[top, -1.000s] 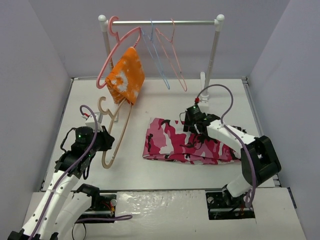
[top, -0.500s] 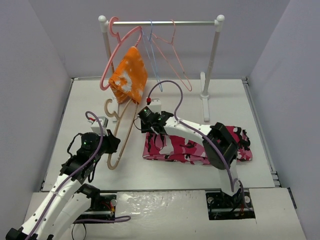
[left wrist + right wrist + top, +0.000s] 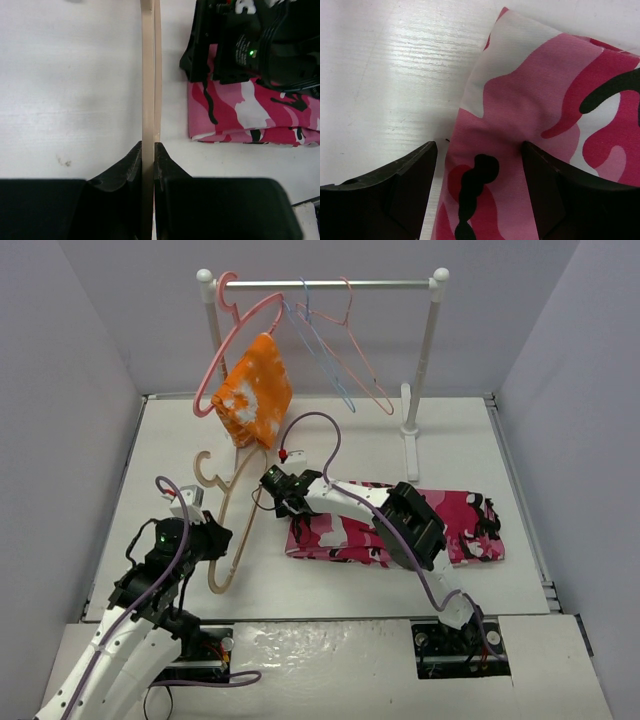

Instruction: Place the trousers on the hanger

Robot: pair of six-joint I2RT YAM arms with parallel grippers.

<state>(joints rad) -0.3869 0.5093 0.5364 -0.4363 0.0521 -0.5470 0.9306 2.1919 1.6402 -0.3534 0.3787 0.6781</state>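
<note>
The trousers (image 3: pixel 455 525), folded in pink, red, white and black camouflage, lie on the table right of centre. My right gripper (image 3: pixel 285 505) hangs low over their left end. In the right wrist view it (image 3: pixel 479 150) is open, with the edge of the trousers (image 3: pixel 535 100) between its fingers (image 3: pixel 410 172); one finger is over bare table, the other over cloth. The tan hanger (image 3: pixel 238 512) stands tilted at the left, its hook toward the rack. My left gripper (image 3: pixel 222 538) is shut on its lower arm. The left wrist view shows those jaws (image 3: pixel 148 146) pinching the hanger (image 3: pixel 149 75), with the trousers (image 3: pixel 250 117) to the right.
A white rail (image 3: pixel 320 284) on two posts spans the back. From it hang a thick pink hanger (image 3: pixel 230 340) carrying an orange-and-white cloth (image 3: pixel 255 392), and thin blue (image 3: pixel 320 350) and pink (image 3: pixel 355 350) wire hangers. The right post's foot (image 3: pixel 410 435) stands behind the trousers. Walls enclose three sides.
My right arm swung left along the trousers, from their middle to their left end, jaws narrowing slightly. The left gripper shifted a little with the hanger. The wire hangers swayed.
</note>
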